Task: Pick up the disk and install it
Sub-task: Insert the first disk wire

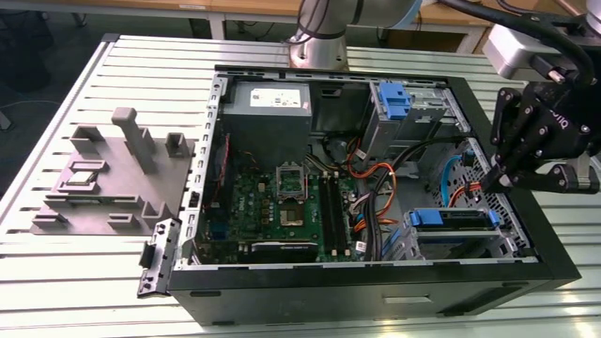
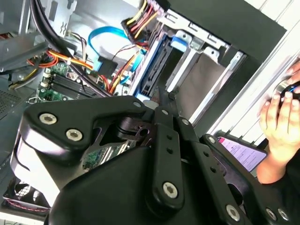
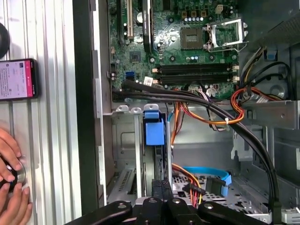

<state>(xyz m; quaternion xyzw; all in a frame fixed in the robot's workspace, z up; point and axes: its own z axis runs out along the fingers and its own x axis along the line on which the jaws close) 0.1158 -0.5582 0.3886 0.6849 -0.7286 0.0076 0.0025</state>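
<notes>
The disk point(image 1: 452, 219) sits in the drive bay at the near corner of the open computer case, on the exterior view's right, its blue carrier bracket facing up. In the first wrist view the bracket's blue tab marks the disk point(image 3: 153, 132) standing on edge in its metal slot. My black gripper point(image 1: 495, 184) hovers just above and beside the bay. Its fingers point(image 3: 157, 187) are shut together with nothing between them, a short way off the disk's edge. The second wrist view shows the gripper point(image 2: 161, 95) pointing toward the disk point(image 2: 153, 63) in the bay.
A blue-handled caddy point(image 1: 395, 98) sits near the power supply point(image 1: 270, 98). Orange, blue and black cables point(image 3: 211, 112) cross beside the bay. A grey fixture point(image 1: 112, 176) stands on the table at the exterior view's left. A person's hand point(image 3: 9, 187) and a phone point(image 3: 16, 78) rest outside the case.
</notes>
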